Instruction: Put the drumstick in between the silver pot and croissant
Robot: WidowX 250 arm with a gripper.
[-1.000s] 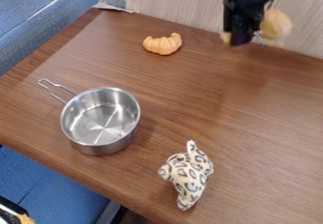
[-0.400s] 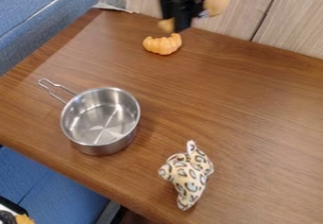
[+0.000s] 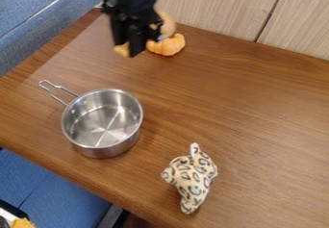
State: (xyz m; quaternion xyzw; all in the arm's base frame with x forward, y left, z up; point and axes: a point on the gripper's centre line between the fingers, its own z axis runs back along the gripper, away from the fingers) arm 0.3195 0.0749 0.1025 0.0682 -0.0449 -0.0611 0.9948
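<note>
Blue upholstery (image 3: 42, 18), woven in texture, runs along the 10 o'clock side, cut off by the view's edge. In the corner near 8 o'clock, an object (image 3: 22, 222) with a ragged orange part is cut off; identity not established. The pot (image 3: 103, 121), near 9 o'clock, is shiny round metal, open-topped, its looped wire handle pointing to 10 o'clock; it stands upright on the wood-grained table (image 3: 257, 126).

At 11 o'clock is the black gripper (image 3: 133, 49), its jaws pinching the drumstick (image 3: 168, 25). The drumstick's middle is hidden by the gripper; its bulbous brown end shows toward the gripper's 3 o'clock, its narrow end to the left. The croissant (image 3: 170, 46), ridged and curved, lies on the table at 12 o'clock, its upper left partly covered; contact with the drumstick cannot be determined. Between 5 and 6 o'clock lies a spotted stuffed toy (image 3: 191, 176). Pale streaked panelling (image 3: 218, 6) stands at 1 o'clock, cut off above.
</note>
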